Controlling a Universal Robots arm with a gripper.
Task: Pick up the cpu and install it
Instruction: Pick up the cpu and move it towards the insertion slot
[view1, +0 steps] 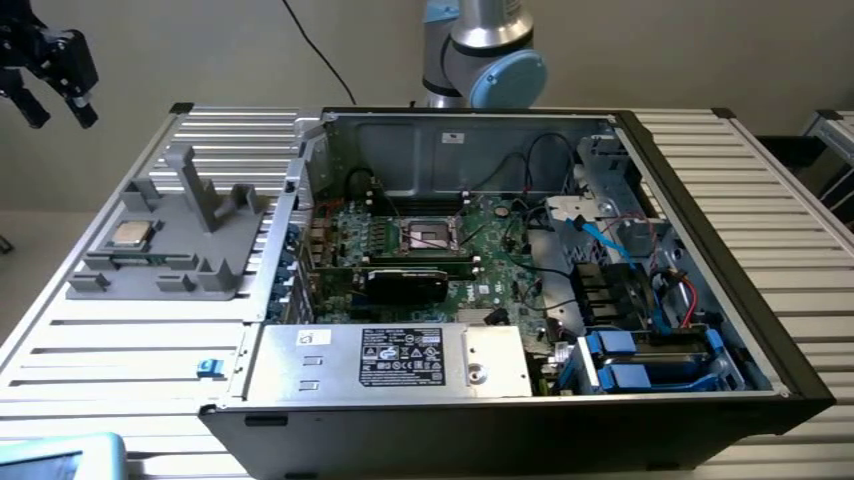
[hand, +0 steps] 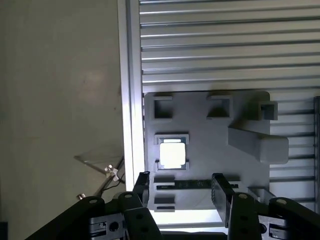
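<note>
The cpu (view1: 130, 233), a small square chip with a dull silver top, lies flat in a recess of the grey holder block (view1: 187, 262) on the slatted table at the exterior view's left. In the wrist view the cpu (hand: 172, 154) shines brightly in its pocket on the grey block (hand: 210, 145). My black gripper (view1: 56, 108) hangs high in the air beyond the table's edge at the exterior view's far left, well apart from the chip. Its fingers (hand: 141, 187) stand apart around my gripper's centre (hand: 181, 192), open with nothing between them. The motherboard socket (view1: 431, 234) lies inside the open computer case.
The open computer case (view1: 694, 200) takes up the middle and right of the table, holding cables, blue drive bays (view1: 627, 360) and a silver labelled box (view1: 387, 358) at its front. The grey block has tall upright posts (view1: 200, 190). The arm's base (view1: 481, 50) stands behind the case.
</note>
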